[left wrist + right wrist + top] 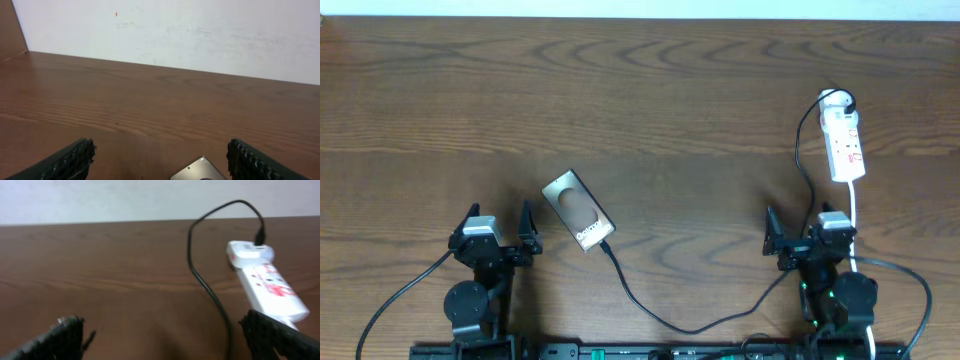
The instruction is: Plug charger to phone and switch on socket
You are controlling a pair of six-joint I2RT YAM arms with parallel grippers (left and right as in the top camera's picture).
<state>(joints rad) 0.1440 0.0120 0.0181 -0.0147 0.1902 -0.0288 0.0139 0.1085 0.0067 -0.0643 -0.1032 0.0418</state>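
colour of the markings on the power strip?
Red, on the white power strip; clearest in the right wrist view.

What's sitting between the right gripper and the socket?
No solid object blocks it. Only the thin charger cable lies across the gap between the open right gripper and the socket.

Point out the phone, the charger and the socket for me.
phone (pixel 578 210): overhead view, middle of its glossy face.
charger (pixel 190 242): right wrist view, on the thin black cable's loop, left side.
socket (pixel 270 287): right wrist view, middle of the white strip's top face.
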